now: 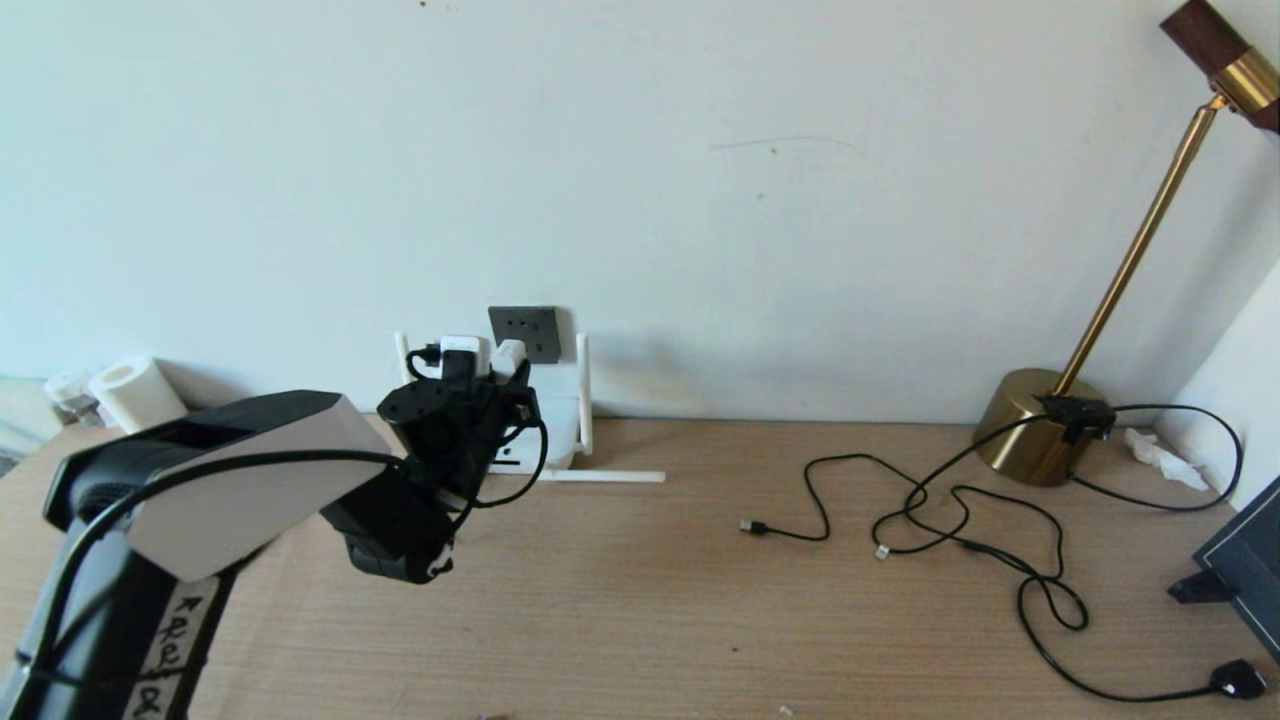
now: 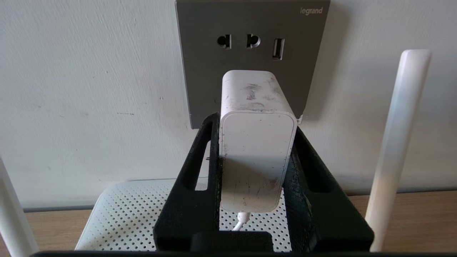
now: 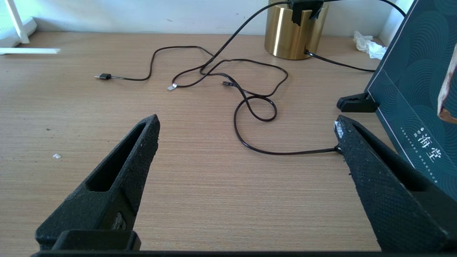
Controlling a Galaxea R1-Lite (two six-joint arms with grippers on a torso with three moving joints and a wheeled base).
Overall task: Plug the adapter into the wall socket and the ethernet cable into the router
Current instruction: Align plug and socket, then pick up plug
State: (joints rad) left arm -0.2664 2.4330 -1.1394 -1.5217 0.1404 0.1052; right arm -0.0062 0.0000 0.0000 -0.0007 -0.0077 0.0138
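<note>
Take the wall socket (image 2: 250, 46) as your landmark: a dark grey plate on the wall, directly above the router (image 2: 117, 214), which sits on the worktop (image 1: 640, 600) against that wall with its thin antennas standing to either side of the plate. Your left pincer (image 2: 255, 171) is clenched on the adapter (image 2: 255, 142), holding it right in front of the socket's lower half, long axis pointing straight at the plate; whether the prongs are already in, you cannot tell. The 2 round pin holes and the slot beside them sit higher on the plate than the adapter. A USB cable (image 3: 246, 103) lies well off to the right of the socket, nearer your right pincer (image 3: 246, 128), which hangs released and empty above the worktop.
</note>
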